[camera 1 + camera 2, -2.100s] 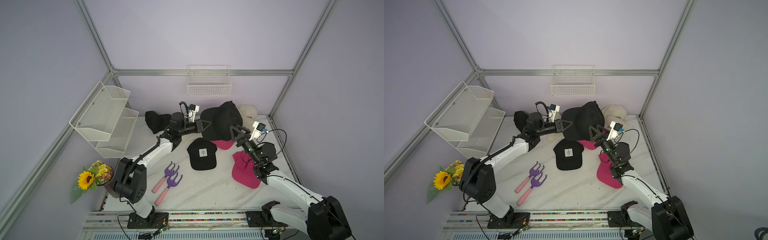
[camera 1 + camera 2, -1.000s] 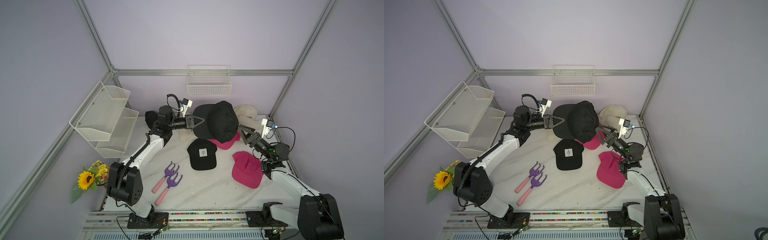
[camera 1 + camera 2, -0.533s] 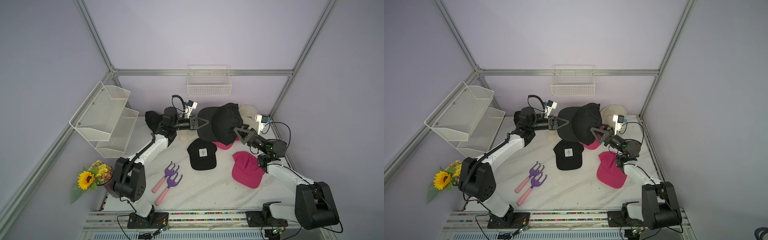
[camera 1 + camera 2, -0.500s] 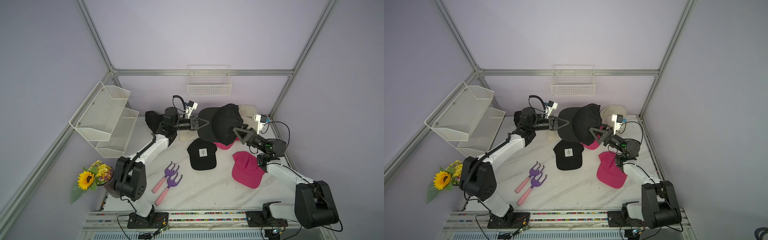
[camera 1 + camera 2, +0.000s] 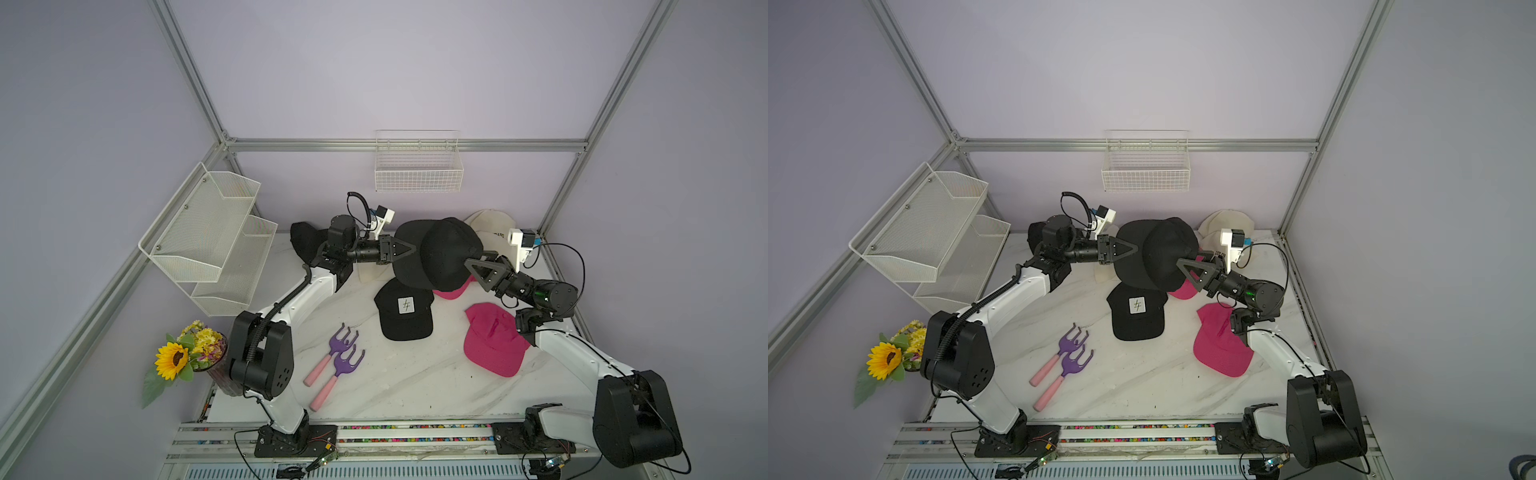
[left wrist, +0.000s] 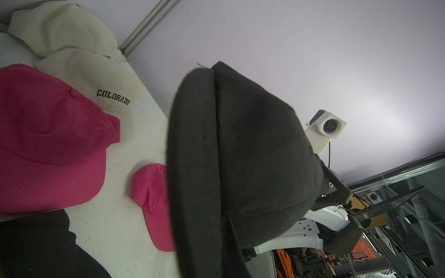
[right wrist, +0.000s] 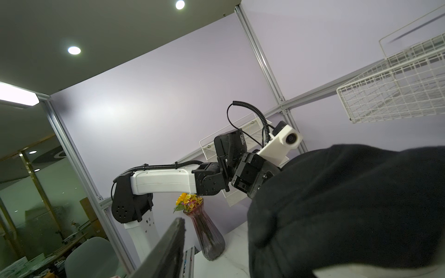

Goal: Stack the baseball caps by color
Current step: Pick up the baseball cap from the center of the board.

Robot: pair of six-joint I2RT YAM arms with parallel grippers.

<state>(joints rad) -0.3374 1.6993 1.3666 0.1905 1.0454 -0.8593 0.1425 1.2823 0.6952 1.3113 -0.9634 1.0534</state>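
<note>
Black cap (image 5: pixel 449 253) is airborne, brim toward the left arm, crown toward the right. Left pincer (image 5: pixel 412 250) pinches the brim; right pincer (image 5: pixel 470 263) is half-open at the crown.

I am reading "COLORADO" in black capitals across the front of a cream cap (image 6: pixel 96 79) lying at the far right, and it is clear only in the left wrist view. In both top views I am also seeing a white square patch (image 5: pixel 406 305) on the black cap (image 5: pixel 399 328) lying in the middle, carrying a dark angular mark like a 4 or a lightning bolt. On a second cream cap (image 6: pixel 60 26) just beyond the first, only a few cut-off black letters are showing, too little to read.
</note>
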